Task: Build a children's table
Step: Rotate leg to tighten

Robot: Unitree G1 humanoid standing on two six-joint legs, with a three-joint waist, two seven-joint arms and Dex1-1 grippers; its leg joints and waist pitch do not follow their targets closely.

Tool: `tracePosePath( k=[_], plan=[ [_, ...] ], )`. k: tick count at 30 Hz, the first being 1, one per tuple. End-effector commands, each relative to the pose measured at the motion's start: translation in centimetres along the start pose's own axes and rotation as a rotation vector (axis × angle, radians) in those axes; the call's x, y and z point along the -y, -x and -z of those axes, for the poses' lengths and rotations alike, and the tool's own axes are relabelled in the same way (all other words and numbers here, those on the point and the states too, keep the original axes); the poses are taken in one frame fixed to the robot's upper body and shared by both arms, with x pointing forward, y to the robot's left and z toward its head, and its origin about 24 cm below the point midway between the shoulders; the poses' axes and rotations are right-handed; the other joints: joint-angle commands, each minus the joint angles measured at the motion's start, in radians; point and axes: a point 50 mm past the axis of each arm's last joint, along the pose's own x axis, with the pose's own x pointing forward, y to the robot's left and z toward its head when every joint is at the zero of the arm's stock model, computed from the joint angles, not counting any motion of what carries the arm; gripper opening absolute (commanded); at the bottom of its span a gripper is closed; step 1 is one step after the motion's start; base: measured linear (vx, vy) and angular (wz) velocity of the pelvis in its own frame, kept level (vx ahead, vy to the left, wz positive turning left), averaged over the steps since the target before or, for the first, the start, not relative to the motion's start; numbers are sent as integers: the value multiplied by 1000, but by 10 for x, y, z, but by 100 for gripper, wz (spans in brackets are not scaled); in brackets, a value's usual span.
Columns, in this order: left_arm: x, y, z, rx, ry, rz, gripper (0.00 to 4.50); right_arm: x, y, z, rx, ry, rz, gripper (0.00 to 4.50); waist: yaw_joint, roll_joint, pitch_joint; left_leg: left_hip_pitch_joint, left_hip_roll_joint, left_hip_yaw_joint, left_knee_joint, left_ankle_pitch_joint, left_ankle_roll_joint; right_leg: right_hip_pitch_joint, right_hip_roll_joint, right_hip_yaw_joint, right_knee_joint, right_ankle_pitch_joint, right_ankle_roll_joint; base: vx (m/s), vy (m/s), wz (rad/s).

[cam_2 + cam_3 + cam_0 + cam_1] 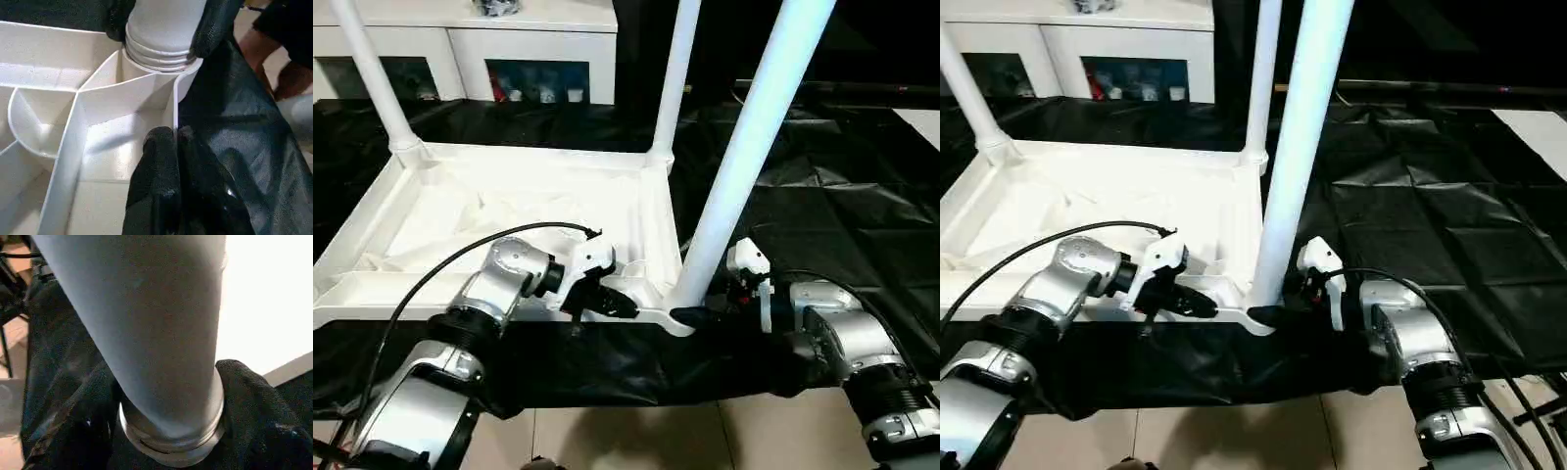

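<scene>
On black sheet [822, 215] tabletop [509, 211] lay upside down, three legs cut off by frame top. At near corner we gripped leg [744, 147] base with right gripper [700, 315], fingers around its threads, tips visible. Our left gripper [617, 305] was pinched shut on tabletop rim, forearm level.

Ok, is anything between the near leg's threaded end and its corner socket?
Nothing visible. The near leg already stands in the corner socket of the tabletop, threads still showing above the rim. The right gripper brackets its base; the left gripper pinches the tabletop's edge wall.
</scene>
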Motion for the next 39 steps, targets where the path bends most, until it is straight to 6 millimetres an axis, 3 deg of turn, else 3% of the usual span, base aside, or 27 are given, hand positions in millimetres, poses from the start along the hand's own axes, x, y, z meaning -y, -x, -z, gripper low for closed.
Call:
tracePosePath(
  k=[1,4,8,15,17,19,20,21,22,27,31,37,39],
  plan=[
    [-6,-15,-11,25,-1,-88,0,-4,-16,6,22,-33,34,272,-4,1,-54,30,3,5,-61,-251,29,23,-7,5,-64,-51,-273,0,0,0],
    [-10,-19,-15,37,14,-156,0,5,-23,9,34,-68,183,270,-17,2,-50,30,2,-1,-70,-323,-14,18,-11,7,-78,-193,-234,0,0,0],
    [-15,-29,-23,62,42,-251,0,15,-38,12,57,-161,388,269,-35,4,-51,30,0,-7,-75,-347,-45,14,-9,6,-81,-243,-207,0,0,0],
    [-11,-52,-34,101,68,-284,0,16,-69,3,126,-267,534,269,-51,9,-55,24,-3,-6,-71,-302,-26,18,-5,6,-75,-128,-228,0,0,0],
    [-9,-56,-36,110,65,-273,0,13,-75,-1,136,-245,501,325,-50,9,-57,25,-2,-5,-68,-279,-15,22,-3,5,-72,-78,-237,0,0,0],
    [-7,-58,-38,118,64,-254,0,12,-77,-4,144,-238,460,341,-46,11,-58,24,-4,-4,-65,-244,5,27,-1,4,-66,-9,-248,0,0,0],
    [-7,-58,-37,118,60,-246,0,11,-77,-5,145,-231,440,348,-45,11,-59,26,-4,-2,-64,-240,13,27,-1,4,-66,3,-254,0,0,0],
    [-7,-56,-36,114,58,-242,0,11,-75,-6,139,-213,423,348,-43,20,-59,27,-4,-3,-64,-242,13,26,-2,4,-66,5,-256,0,0,0],
    [-7,-55,-34,109,55,-237,0,11,-73,-6,130,-188,408,360,-43,15,-58,27,-4,-2,-63,-243,15,28,-1,4,-66,11,-259,0,0,0],
    [-5,-44,-28,93,12,-150,0,7,-52,-5,99,-83,254,373,-38,15,-58,26,-4,-1,-61,-233,33,34,-1,4,-66,29,-266,0,0,0],
    [-2,-34,-23,80,-9,-67,0,-1,-30,0,54,-41,81,373,-19,9,-57,27,2,4,-58,-210,64,35,-1,1,-61,54,-283,0,0,0],
    [-1,-23,-17,48,-38,-6,0,-9,-13,4,-17,-21,-61,373,-5,10,-52,32,5,4,-63,-268,40,28,-5,4,-72,-67,-266,0,0,0],
    [-1,-20,-15,37,-44,16,0,-11,-10,5,-33,-28,-93,350,-4,7,-52,29,5,4,-64,-265,37,27,-6,4,-70,-69,-264,0,0,0]
  ],
)
